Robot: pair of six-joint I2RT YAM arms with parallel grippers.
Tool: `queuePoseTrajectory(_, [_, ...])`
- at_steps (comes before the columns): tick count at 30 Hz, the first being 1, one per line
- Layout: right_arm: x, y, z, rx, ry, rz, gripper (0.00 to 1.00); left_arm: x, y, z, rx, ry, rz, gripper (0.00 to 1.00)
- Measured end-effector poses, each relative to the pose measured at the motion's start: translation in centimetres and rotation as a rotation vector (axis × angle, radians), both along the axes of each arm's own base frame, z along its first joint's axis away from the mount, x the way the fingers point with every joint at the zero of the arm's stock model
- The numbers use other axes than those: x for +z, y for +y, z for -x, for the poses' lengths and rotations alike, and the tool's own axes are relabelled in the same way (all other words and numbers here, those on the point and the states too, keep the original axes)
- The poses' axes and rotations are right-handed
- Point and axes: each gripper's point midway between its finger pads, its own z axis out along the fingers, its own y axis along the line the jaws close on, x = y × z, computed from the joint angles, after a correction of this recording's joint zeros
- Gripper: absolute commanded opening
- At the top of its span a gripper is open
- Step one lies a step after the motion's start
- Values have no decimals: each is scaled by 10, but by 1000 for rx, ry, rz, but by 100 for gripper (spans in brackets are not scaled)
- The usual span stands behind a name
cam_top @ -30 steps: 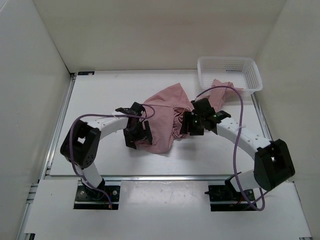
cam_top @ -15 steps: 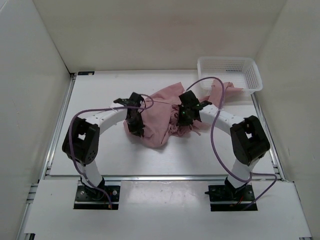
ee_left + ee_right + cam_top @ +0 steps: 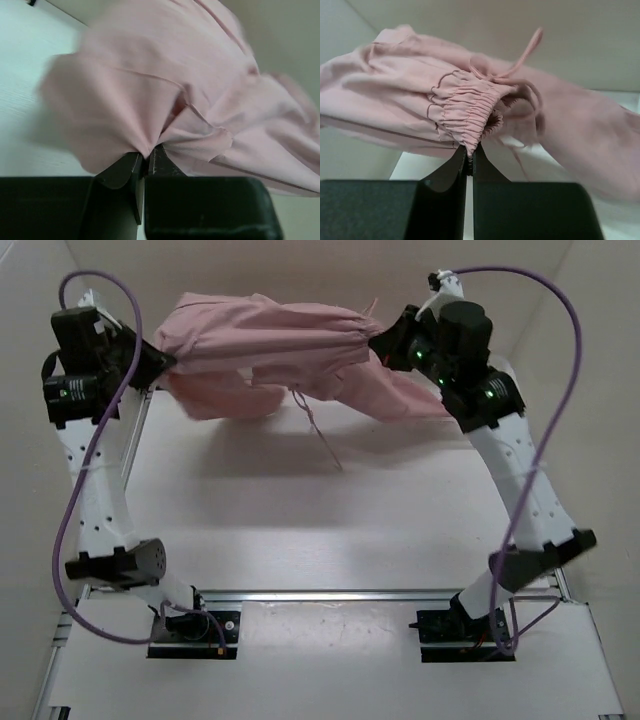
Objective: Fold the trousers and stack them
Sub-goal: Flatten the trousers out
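The dusty-pink trousers (image 3: 270,345) hang stretched in the air high over the white table (image 3: 300,510), held between both arms. My left gripper (image 3: 160,360) is shut on one end of the cloth; in the left wrist view its gripper (image 3: 145,159) pinches a gathered fold of the trousers (image 3: 165,85). My right gripper (image 3: 378,338) is shut on the other end; in the right wrist view its gripper (image 3: 470,152) clamps the elastic waistband of the trousers (image 3: 465,107). A drawstring (image 3: 322,435) dangles below the cloth. One leg (image 3: 400,395) droops toward the back right.
White walls enclose the table on three sides. Both arms stand raised, purple cables looping beside them. The raised trousers and the right arm cover the back right corner of the table.
Both grippers have closed on the trousers and lifted them from a crumpled heap on the table up into the air, pulling apart so the cloth is spread wide between them.
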Motion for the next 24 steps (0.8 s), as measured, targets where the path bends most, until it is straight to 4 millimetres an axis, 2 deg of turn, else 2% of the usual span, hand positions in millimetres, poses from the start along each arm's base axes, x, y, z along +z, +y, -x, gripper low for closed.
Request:
queuePoseTrajectory(2, [14, -10, 33, 12, -41, 2, 0, -10, -5, 25, -22, 19, 28, 10])
queuePoseTrajectory(3, [8, -18, 46, 3, -46, 8, 0, -22, -10, 37, -39, 49, 39, 49])
queuePoseTrajectory(4, [-4, -29, 58, -13, -33, 17, 0, -37, -17, 45, -69, 81, 45, 98])
queuePoseTrajectory(7, [-92, -83, 76, -151, 120, 84, 0, -101, -23, 66, -101, 224, 55, 100])
queuePoseTrajectory(9, [-173, -128, 88, -270, 291, 137, 0, -150, -22, 73, -108, 344, 54, 100])
queuePoseTrajectory(10, [-213, -147, 96, -321, 385, 166, 15, -171, -22, 76, -114, 401, 55, 100])
queuePoseTrajectory(11, [-246, -161, 106, -357, 472, 190, 44, -188, -22, 77, -121, 446, 55, 100])
queuePoseTrajectory(12, [-276, -173, 119, -382, 572, 214, 86, -204, -23, 79, -131, 491, 53, 100])
queuePoseTrajectory(13, [-298, -182, 132, -394, 656, 238, 94, -215, -23, 80, -135, 519, 49, 100])
queuePoseTrajectory(15, [-315, -194, 146, -413, 753, 262, 99, -228, -25, 82, -149, 555, 37, 100])
queuePoseTrajectory(16, [-316, -197, 148, -419, 769, 260, 96, -232, -26, 83, -151, 563, 29, 69])
queuePoseTrajectory(17, [-315, -201, 149, -428, 773, 251, 93, -234, -25, 83, -142, 569, 23, 52])
queuePoseTrajectory(18, [-312, -203, 150, -431, 768, 235, 78, -236, -22, 83, -132, 569, 3, 35])
queuePoseTrajectory(19, [-307, -205, 150, -435, 754, 219, 67, -237, -20, 84, -116, 568, -12, 14])
queuePoseTrajectory(20, [-302, -207, 150, -442, 739, 198, 47, -238, -15, 85, -91, 565, -29, 10])
queuePoseTrajectory(21, [-296, -209, 150, -459, 719, 172, 2, -240, -10, 89, -68, 565, -56, 10])
queuePoseTrajectory(23, [-292, -212, 151, -484, 698, 129, 0, -241, -1, 99, -20, 561, -78, 13])
queuePoseTrajectory(24, [-296, -213, 152, -491, 695, 111, 0, -241, 2, 103, -4, 554, -78, 23])
